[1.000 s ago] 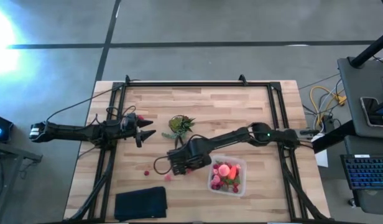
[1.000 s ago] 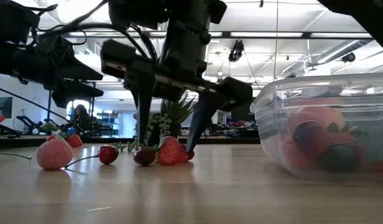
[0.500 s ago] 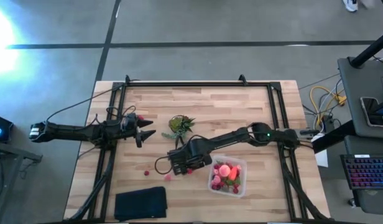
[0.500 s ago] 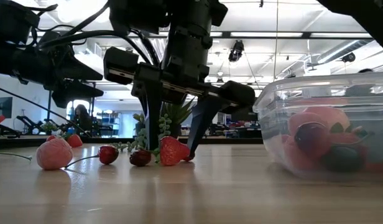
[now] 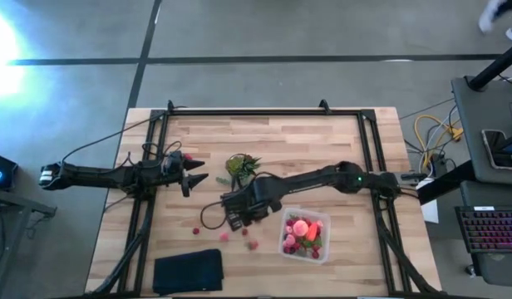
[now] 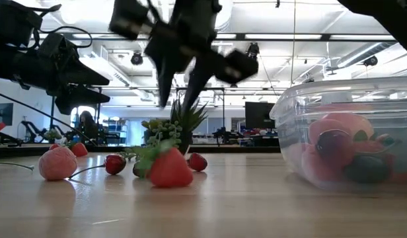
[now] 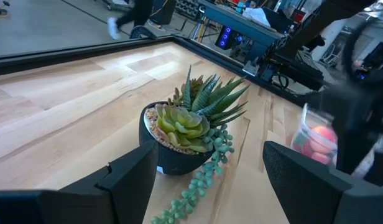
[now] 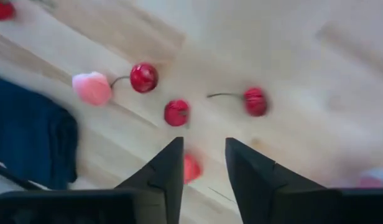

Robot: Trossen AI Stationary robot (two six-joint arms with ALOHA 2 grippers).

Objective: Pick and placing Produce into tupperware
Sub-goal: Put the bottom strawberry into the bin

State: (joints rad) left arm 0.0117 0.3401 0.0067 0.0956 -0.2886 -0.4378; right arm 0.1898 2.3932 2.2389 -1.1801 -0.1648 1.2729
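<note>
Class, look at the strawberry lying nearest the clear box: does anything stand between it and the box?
Nothing visible does: only bare wood lies between the strawberry and the clear box. The right gripper hangs off that line.

Robotics lab: open hall, workstations [image 6: 256, 129]

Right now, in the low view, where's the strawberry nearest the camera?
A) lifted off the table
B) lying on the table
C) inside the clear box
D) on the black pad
B: the strawberry rests on the table, in front of the plant and well apart from the clear box.
</note>
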